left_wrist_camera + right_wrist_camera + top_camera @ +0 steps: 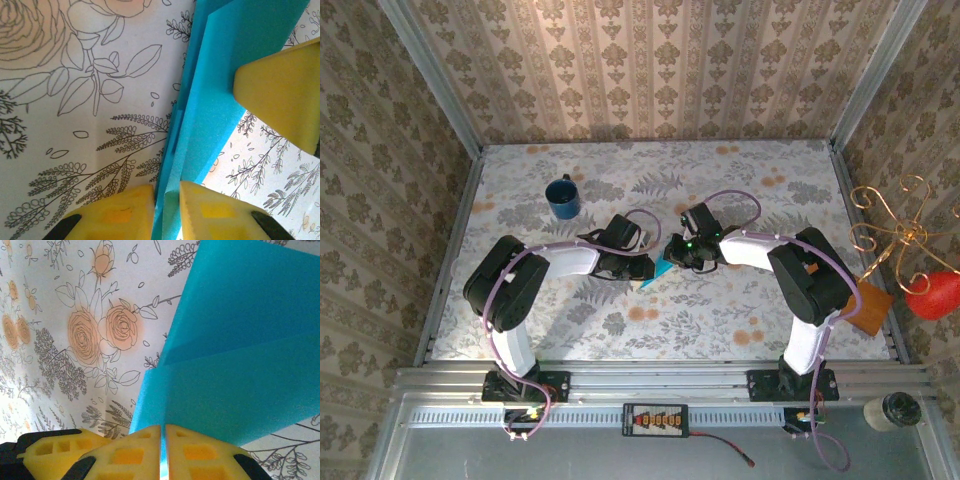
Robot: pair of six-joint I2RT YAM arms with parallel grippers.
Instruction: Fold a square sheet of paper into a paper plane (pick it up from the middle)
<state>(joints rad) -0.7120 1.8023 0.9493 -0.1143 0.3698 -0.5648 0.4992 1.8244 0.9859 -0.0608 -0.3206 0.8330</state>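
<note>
The square sheet of paper (661, 270) is bright turquoise, folded into several creased layers, and sits between the two grippers at the table's middle. My left gripper (646, 268) is part open around its edge. In the left wrist view the folded sheet (225, 90) runs up from between the yellow fingertips of that gripper (166, 212). My right gripper (678, 256) is shut on the opposite side. In the right wrist view the layered sheet (240, 355) fans out above that gripper (163, 452), pinched thin between its pads. I cannot make out a pointed paper plane shape.
A dark blue mug (562, 196) stands at the back left. An orange-brown board (869, 308) lies at the right edge, beside a red ball (933, 295) on a gold wire stand. The right gripper's yellow finger (285, 100) presses on the paper.
</note>
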